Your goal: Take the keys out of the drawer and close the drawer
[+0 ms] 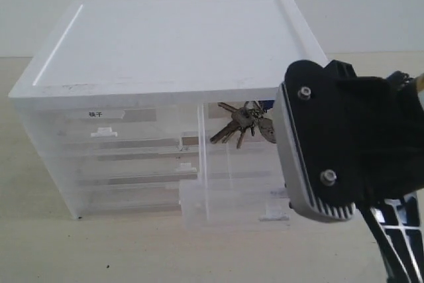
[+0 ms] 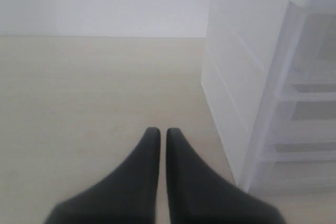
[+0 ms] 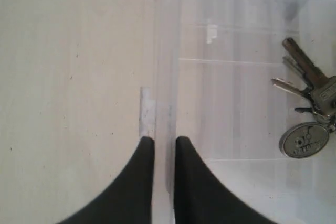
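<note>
So far only the opening looks done. The right gripper (image 3: 164, 141) pinches the front wall of the drawer (image 3: 167, 66), jaws nearly together, beside its tab handle (image 3: 147, 109). The drawer stands pulled out, and the keys (image 3: 310, 111) lie inside it, untouched. The left gripper (image 2: 159, 132), almost closed and empty, hovers over the table (image 2: 79, 103). Lifting the keys out and closing the drawer are left.

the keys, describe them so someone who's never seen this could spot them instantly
Find the white plastic drawer cabinet. One drawer is pulled out, on its right in the exterior view, and the keys lie inside. They are the only dark metal thing amid translucent white, with an oval silver tag.
</note>
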`<state>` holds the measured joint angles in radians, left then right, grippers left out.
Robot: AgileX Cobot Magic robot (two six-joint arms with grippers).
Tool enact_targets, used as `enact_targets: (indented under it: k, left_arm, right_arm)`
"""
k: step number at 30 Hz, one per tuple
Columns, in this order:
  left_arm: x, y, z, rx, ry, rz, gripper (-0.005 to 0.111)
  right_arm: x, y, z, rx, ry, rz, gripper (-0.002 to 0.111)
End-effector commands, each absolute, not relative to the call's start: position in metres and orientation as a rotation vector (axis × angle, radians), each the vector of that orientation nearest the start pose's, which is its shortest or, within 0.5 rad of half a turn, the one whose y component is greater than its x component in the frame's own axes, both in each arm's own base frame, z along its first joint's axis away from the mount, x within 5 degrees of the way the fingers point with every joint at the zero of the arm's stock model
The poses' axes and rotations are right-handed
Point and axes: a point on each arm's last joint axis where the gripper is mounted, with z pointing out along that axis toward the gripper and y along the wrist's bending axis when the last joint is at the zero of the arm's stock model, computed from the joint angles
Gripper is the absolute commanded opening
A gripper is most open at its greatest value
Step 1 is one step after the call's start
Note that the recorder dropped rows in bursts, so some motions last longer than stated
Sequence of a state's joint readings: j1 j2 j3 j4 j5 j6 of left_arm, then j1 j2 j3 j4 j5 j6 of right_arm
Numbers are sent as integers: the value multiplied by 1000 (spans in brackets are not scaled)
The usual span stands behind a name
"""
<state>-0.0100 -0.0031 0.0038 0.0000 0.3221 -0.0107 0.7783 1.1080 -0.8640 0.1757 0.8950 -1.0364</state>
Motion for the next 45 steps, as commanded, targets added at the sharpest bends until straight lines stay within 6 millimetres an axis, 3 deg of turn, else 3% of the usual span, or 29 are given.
enact_targets:
  k: [1, 7, 13, 16, 19, 23, 28, 45]
  left_arm:
    - [54, -1, 185, 2, 1794, -12, 5]
    - [54, -1, 185, 2, 1794, -12, 5]
    - [54, -1, 185, 2, 1794, -12, 5]
    - [54, -1, 185, 2, 1794, -12, 5]
    - [54, -1, 185, 2, 1794, -12, 5]
    - [54, -1, 185, 2, 1794, -12, 5]
    - [54, -1, 185, 2, 1794, -12, 5]
    - [54, -1, 185, 2, 1794, -12, 5]
  right_arm:
    - [135, 146, 295, -2057, 1695, 74, 0]
    - [135, 146, 295, -2042, 1708, 84, 1]
    - [127, 140, 306, -1981, 1694, 99, 41]
    - [120, 137, 317, -1899, 1652, 138, 47]
    - [114, 137, 332, -1756, 1610, 211, 47]
    - [125, 137, 344, -1331, 1790, 301, 47]
    - [152, 144, 324, -1027, 2072, 259, 47]
    - [194, 187, 275, -944, 2178, 312, 47]
